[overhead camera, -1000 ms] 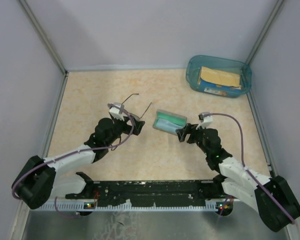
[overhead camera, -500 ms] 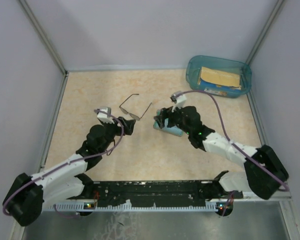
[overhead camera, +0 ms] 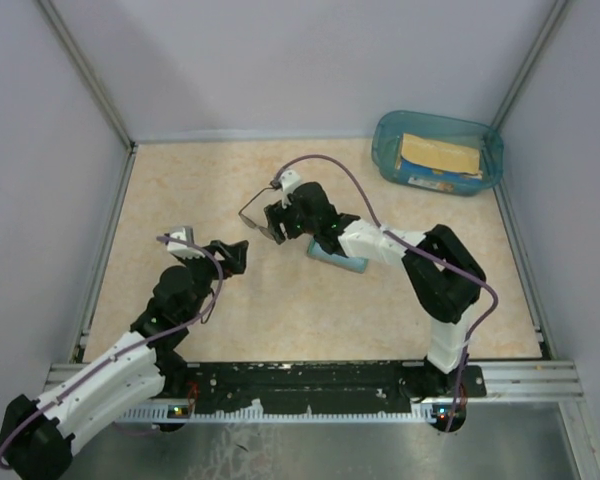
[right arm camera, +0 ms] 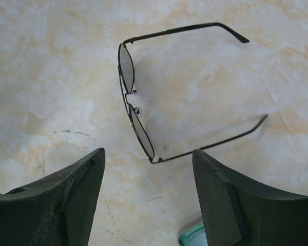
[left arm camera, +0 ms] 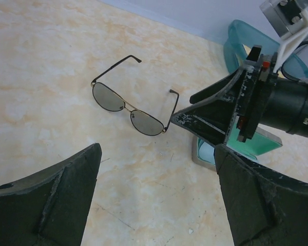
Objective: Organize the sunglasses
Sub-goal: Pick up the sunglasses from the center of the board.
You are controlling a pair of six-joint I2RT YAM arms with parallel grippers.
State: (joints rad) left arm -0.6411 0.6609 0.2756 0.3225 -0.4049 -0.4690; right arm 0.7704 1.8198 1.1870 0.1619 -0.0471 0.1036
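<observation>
We had one beige marbled tabletop (overhead camera: 180, 190) with open room left of the glasses. The right arm reached far across it, and the right gripper (right arm camera: 148, 156) hung over the glasses with its fingers apart, gripping nothing. The left gripper (left arm camera: 158, 151) sat nearer us, spread wide and empty. One teal plastic bin (overhead camera: 390, 150) stood in the far right corner and one grey rectangular case (overhead camera: 335, 257) lay under the right arm. One thin dark wire-framed pair of sunglasses (right arm camera: 131, 102) lay unfolded mid-table.
</observation>
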